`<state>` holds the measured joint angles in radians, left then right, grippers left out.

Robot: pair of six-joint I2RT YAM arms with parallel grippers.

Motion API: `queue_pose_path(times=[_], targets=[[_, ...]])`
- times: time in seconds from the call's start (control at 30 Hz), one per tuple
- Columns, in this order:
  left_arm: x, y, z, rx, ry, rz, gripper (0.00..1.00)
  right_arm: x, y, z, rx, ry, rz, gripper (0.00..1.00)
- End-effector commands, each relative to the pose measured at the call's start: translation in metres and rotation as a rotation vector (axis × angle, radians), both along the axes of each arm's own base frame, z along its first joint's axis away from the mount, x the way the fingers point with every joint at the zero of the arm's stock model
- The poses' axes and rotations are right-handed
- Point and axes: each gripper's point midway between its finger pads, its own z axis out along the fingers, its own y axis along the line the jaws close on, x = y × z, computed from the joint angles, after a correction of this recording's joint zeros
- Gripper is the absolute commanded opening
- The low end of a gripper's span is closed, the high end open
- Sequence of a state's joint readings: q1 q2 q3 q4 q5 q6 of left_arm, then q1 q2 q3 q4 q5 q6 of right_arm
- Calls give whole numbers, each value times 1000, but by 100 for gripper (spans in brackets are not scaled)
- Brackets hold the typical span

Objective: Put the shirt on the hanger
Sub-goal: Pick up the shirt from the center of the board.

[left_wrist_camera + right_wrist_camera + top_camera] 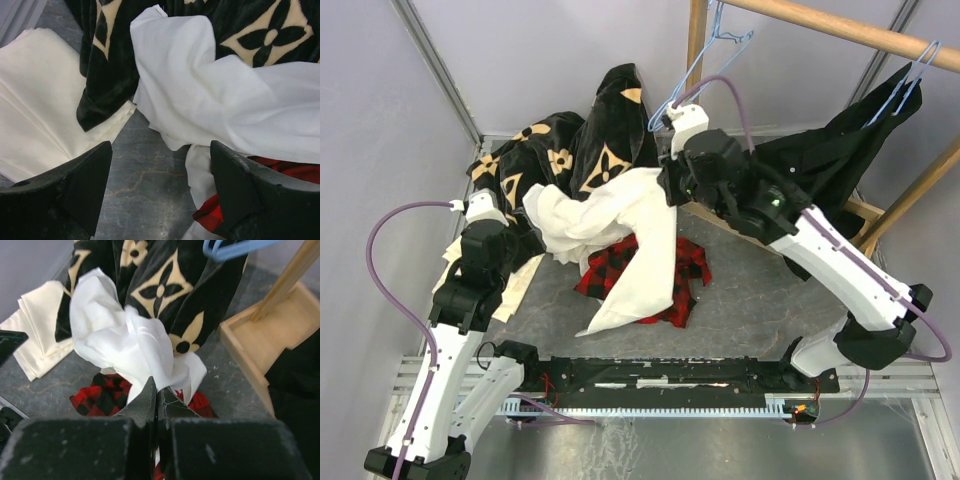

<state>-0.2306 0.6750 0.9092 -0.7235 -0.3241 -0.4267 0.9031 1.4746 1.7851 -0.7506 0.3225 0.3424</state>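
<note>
The white shirt [620, 245] lies bunched in the middle of the table, over a red-and-black plaid shirt [660, 275]. My right gripper [665, 188] is at its upper right edge. In the right wrist view this gripper [158, 386] is shut on a fold of the shirt [125, 340], and the cloth hangs down from the jaws. My left gripper [161, 148] stands open well above the bare table, short of the shirt [210, 95]; nothing is between its fingers [85, 185]. An empty light-blue hanger [708, 60] hangs from the wooden rod [840, 25] behind the right gripper.
A black garment with tan flower marks [570, 150] is heaped behind the shirt. Folded cream cloth [35, 105] lies at the left. A second blue hanger [905, 85] on the rod carries a black garment [820, 150]. The wooden stand's base [260, 340] is at the right.
</note>
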Motion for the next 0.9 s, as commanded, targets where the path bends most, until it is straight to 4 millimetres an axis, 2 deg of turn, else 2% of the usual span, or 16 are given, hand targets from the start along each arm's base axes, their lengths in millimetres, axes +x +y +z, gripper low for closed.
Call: queue_pose_path(times=[0.0, 0.13, 0.37, 0.5, 0.87], targets=[[5, 5, 9, 5, -43, 27, 85, -7, -29, 65, -34, -151, 14, 0], [5, 6, 9, 5, -45, 31, 85, -18, -44, 105, 5, -236, 35, 0], [6, 4, 6, 5, -32, 24, 85, -32, -77, 159, 27, -360, 4, 0], [8, 3, 4, 9, -20, 20, 85, -40, -99, 175, -24, -430, -2, 0], [9, 3, 1, 10, -9, 21, 85, -54, -156, 198, -175, -547, -90, 0]])
